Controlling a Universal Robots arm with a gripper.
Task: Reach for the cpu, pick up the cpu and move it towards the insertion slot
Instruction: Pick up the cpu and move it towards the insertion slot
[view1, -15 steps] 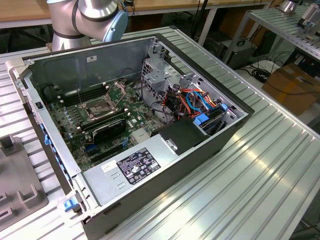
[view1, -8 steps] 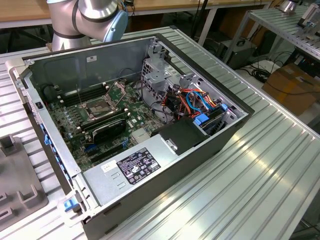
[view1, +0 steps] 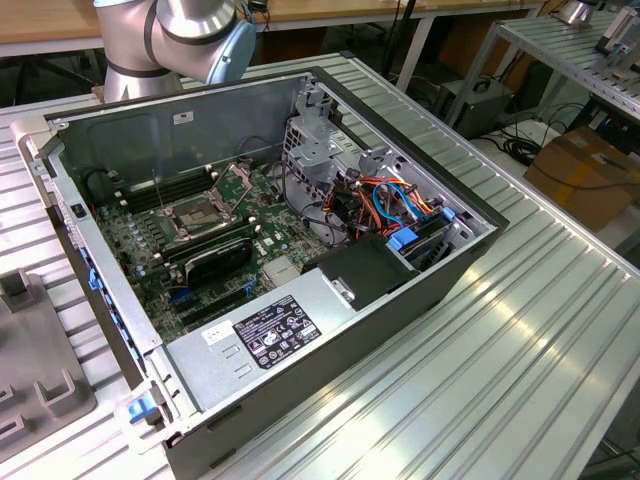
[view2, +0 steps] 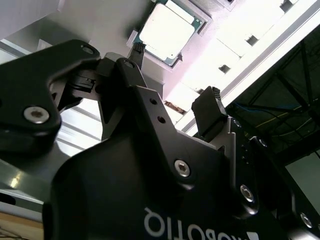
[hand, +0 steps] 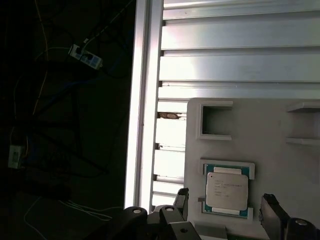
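Observation:
The cpu (hand: 227, 190) is a small square chip with a silver-grey face, lying flat in a pocket of a pale grey holder tray (hand: 280, 150). It also shows bright and square in the second wrist view (view2: 167, 27). My gripper (hand: 227, 210) is open, its two black fingers (hand: 182, 200) standing one on each side of the chip, apart from it. The same open gripper (view2: 174, 80) hangs short of the chip in the second wrist view. The insertion slot (view1: 205, 212), a shiny framed socket with a raised bracket, sits on the board inside the open computer case (view1: 470, 245).
The arm's grey and blue joint (view1: 190, 35) stands behind the case. Inside the case are a white-labelled power supply (view1: 265, 335), a black ribbed card (view1: 215, 258) and coloured cables (view1: 400, 205). The ribbed metal table's edge (hand: 142, 100) runs beside the tray, with dark floor and cables beyond.

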